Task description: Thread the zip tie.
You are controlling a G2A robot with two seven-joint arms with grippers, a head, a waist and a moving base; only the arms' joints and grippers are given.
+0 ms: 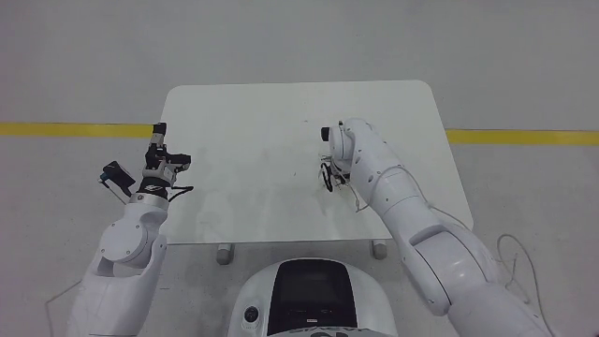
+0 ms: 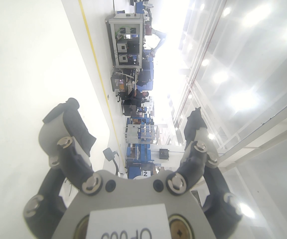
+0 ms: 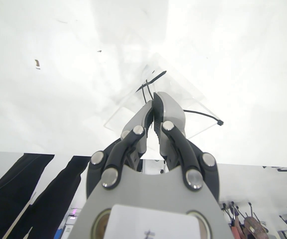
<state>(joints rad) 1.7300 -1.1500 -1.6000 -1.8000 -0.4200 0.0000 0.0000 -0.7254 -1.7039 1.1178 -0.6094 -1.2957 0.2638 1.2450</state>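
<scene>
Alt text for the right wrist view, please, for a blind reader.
The right gripper, shut, pinches a black zip tie over a clear plastic piece on the white table. The tie's head end curves off to one side.

Top view: high above both arms, facing straight down; far enough back to take in the whole white bench (image 1: 281, 150) and the floor beyond it; arms enter from the lower corners of the frame.
Left wrist view: just behind the left pincer (image 2: 133, 108), seen very close in the lower frame; faces out across the room, rolled sideways; floor with a yellow line (image 2: 91, 45) at left of the frame, ceiling lights at right.
Right wrist view: just behind the right pincer (image 3: 153, 96); faces down onto the bench top from close by; zip tie (image 3: 198, 113) near frame centre.
Shared: top and right wrist views both hold the bench top and zip tie; top and left wrist views both hold a yellow floor line.
</scene>
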